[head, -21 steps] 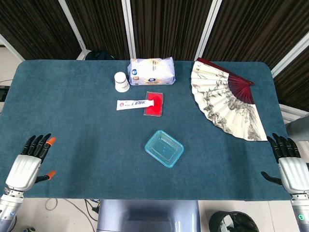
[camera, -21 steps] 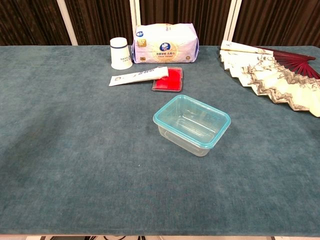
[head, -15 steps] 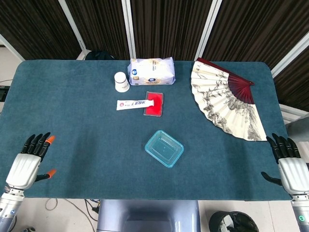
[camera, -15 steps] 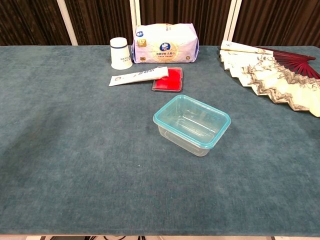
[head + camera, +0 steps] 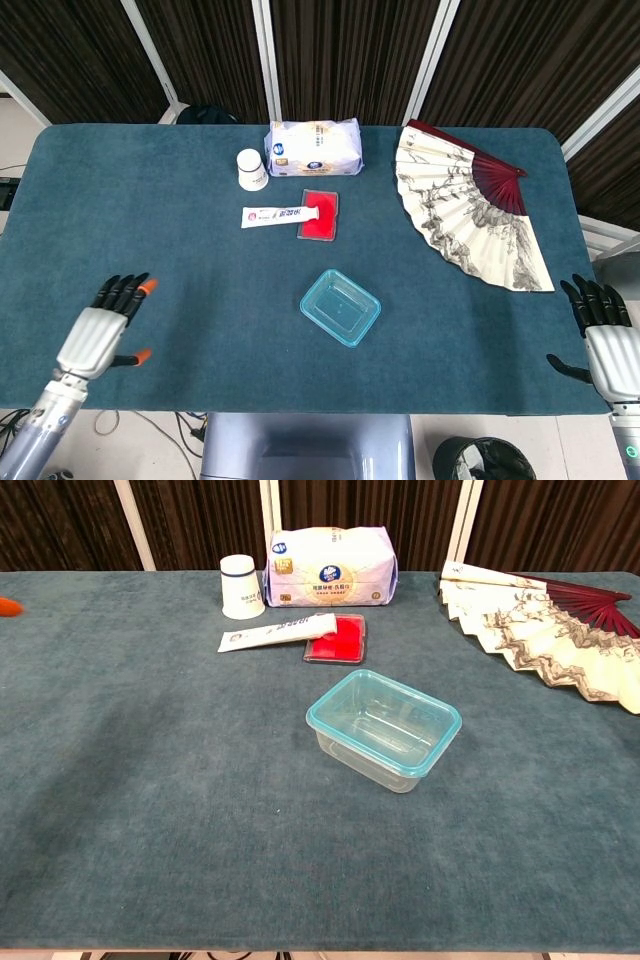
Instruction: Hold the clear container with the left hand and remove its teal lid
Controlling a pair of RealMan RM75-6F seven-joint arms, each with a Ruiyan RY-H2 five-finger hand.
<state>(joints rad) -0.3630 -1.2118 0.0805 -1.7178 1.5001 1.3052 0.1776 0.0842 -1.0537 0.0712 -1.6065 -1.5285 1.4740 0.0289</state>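
Observation:
The clear container [image 5: 340, 307] [image 5: 383, 730] stands near the middle of the table with its teal lid [image 5: 330, 723] seated on top. My left hand [image 5: 104, 325] hovers over the table's front left, well left of the container, fingers spread and empty. In the chest view only an orange fingertip [image 5: 8, 607] of it shows at the left edge. My right hand [image 5: 606, 338] hangs off the table's front right corner, fingers extended, holding nothing.
Behind the container lie a red flat case [image 5: 320, 213], a toothpaste tube [image 5: 279, 216], a white cup [image 5: 251, 169] and a tissue pack [image 5: 314, 147]. An open paper fan [image 5: 470, 205] is spread at the right back.
My left hand has moved right and forward, onto the table toward the container. My right hand has barely moved.

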